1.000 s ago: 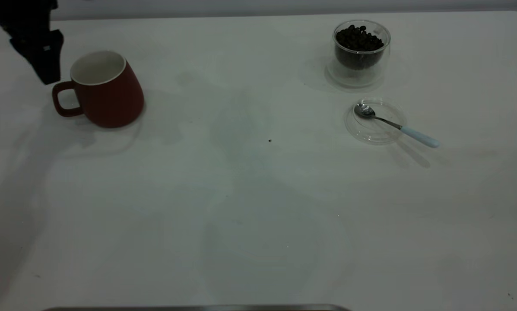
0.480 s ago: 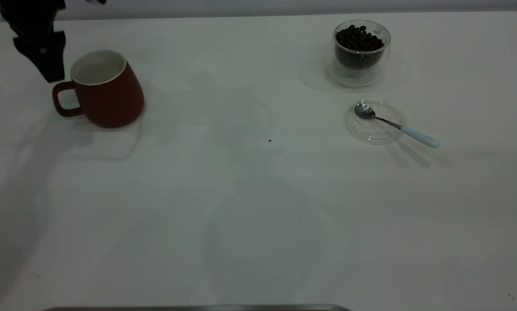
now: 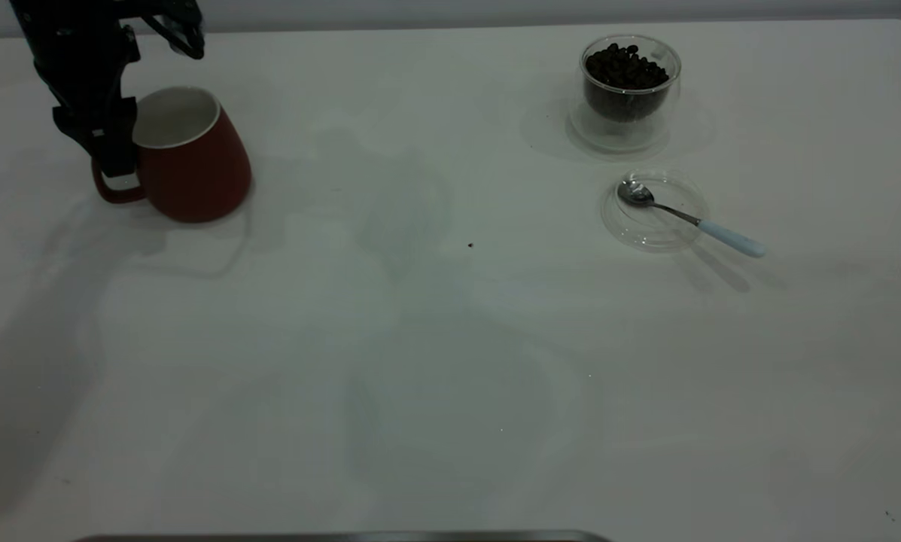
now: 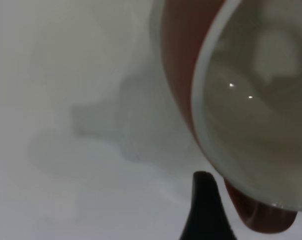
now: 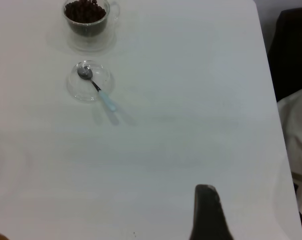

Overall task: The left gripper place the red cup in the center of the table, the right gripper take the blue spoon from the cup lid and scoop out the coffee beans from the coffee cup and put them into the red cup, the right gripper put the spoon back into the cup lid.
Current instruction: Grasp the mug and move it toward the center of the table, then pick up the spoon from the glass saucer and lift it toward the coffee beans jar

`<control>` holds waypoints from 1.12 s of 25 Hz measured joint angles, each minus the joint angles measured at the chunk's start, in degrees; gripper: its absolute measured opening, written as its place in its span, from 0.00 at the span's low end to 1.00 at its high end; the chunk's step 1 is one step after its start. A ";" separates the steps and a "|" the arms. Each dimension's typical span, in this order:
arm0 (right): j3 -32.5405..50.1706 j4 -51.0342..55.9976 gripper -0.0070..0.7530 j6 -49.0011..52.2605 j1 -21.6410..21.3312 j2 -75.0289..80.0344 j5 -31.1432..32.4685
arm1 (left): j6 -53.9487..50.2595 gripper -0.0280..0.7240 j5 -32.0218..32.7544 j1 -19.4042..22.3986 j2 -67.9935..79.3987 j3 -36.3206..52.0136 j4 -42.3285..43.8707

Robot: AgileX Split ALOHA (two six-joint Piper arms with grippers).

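The red cup (image 3: 194, 173) stands upright at the far left of the table (image 3: 435, 339), handle towards the left edge. My left gripper (image 3: 156, 109) is open over it: one finger (image 3: 115, 147) is down in front of the handle, the other (image 3: 187, 38) is behind the rim. In the left wrist view one finger (image 4: 205, 210) sits beside the cup's rim and handle (image 4: 260, 217). The coffee cup (image 3: 629, 90) holds coffee beans (image 3: 625, 68). The blue spoon (image 3: 691, 218) lies with its bowl in the cup lid (image 3: 649, 222). The right gripper shows only one finger (image 5: 206, 210), high above the table and far from the spoon (image 5: 98, 90).
A tiny dark speck (image 3: 470, 245) lies near the table's middle. A grey strip (image 3: 345, 537) runs along the near edge. In the right wrist view a dark object (image 5: 290, 50) and pale cloth (image 5: 295, 130) lie beyond the table's edge.
My left gripper has moved right and down onto the red cup; one finger now covers the handle and the other shows behind the rim. Cup, spoon, lid and coffee cup have not moved.
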 joint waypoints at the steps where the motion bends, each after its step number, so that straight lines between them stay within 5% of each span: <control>1: 0.00 0.00 0.70 0.00 0.00 0.00 0.00 | 0.43 0.82 -0.60 -0.42 0.00 0.00 0.28; 19: 0.00 0.00 0.70 0.00 0.00 0.00 0.00 | 1.53 0.82 -14.18 -24.99 -0.21 0.00 -4.07; 28: 0.00 0.00 0.70 0.00 0.00 0.00 0.00 | -17.02 0.82 -5.59 -25.51 -14.49 0.00 8.96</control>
